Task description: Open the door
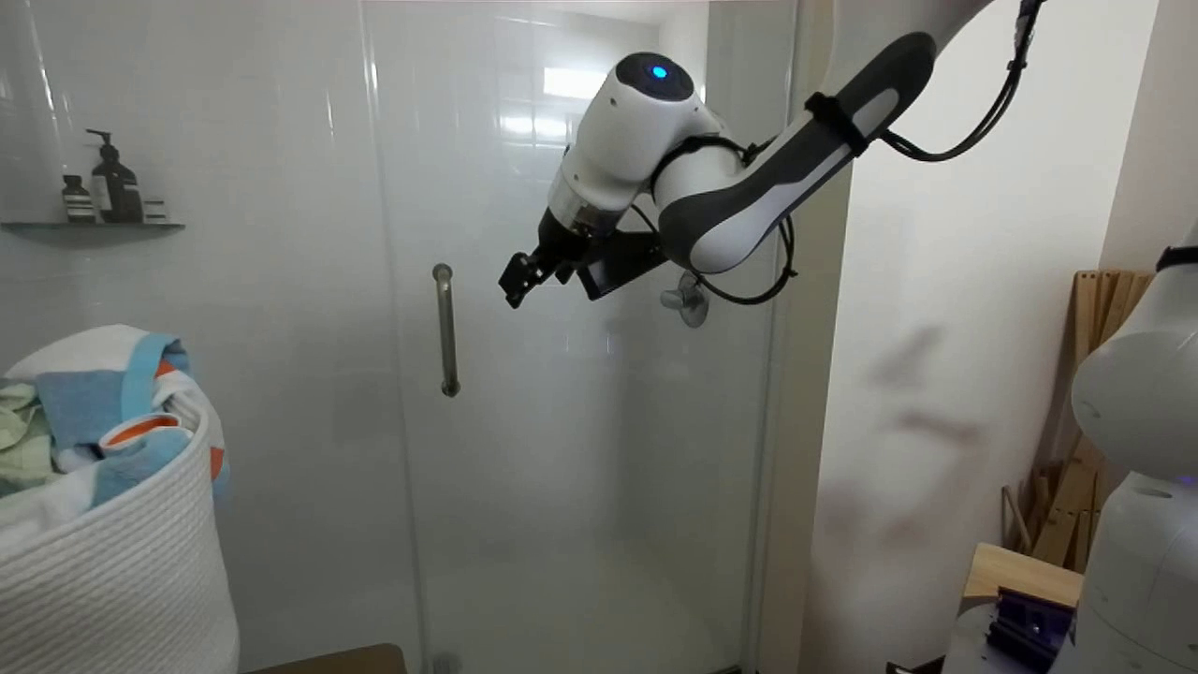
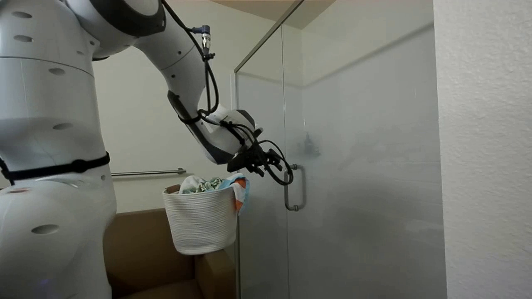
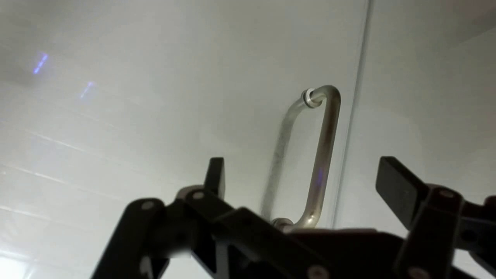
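The door (image 1: pixel 562 449) is a tall clear glass panel, standing in line with the fixed panel and looking closed; it also shows in an exterior view (image 2: pixel 365 241) and the wrist view (image 3: pixel 186 97). Its vertical silver bar handle (image 1: pixel 447 332) shows whole in both exterior views (image 2: pixel 304 187). In the wrist view the handle (image 3: pixel 324 147) appears between the fingers, beyond the fingertips, its lower end partly covered by the gripper. My gripper (image 3: pixel 302 172) is wide open and empty. In an exterior view the gripper (image 1: pixel 515 281) appears right of the handle's upper part.
The fixed glass panel (image 1: pixel 299 468) adjoins the door's handle edge. A white basket (image 2: pixel 199 224) of towels stands by it on a brown sofa (image 2: pixel 145 245). A towel rail (image 2: pixel 145 172) is on the wall. A shelf holds bottles (image 1: pixel 116 187). A wall (image 2: pixel 486 145) stands at right.
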`<state>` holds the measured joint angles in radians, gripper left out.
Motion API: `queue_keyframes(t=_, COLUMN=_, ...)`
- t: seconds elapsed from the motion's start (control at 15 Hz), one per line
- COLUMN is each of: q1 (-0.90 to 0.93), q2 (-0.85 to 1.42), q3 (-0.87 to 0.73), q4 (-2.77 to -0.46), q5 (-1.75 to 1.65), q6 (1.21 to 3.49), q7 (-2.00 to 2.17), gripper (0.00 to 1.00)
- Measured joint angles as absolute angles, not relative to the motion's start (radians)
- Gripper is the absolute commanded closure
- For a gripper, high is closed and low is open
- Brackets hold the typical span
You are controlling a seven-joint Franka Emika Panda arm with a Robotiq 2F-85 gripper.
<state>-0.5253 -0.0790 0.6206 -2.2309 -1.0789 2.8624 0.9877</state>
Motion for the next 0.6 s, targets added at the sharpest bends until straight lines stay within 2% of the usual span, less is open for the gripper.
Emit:
queue_keyframes(t=0.33, q1=-0.511, q2=0.126, q3=0.652, q4=-2.069, q5=-1.487, q6=2.824, q7=1.305, gripper=0.0)
queue_keyframes(t=0.6, q1=-0.437, q2=0.308, q3=0.646, q4=-1.95, q5=-1.802, q6=2.697, q7=1.546, gripper=0.0)
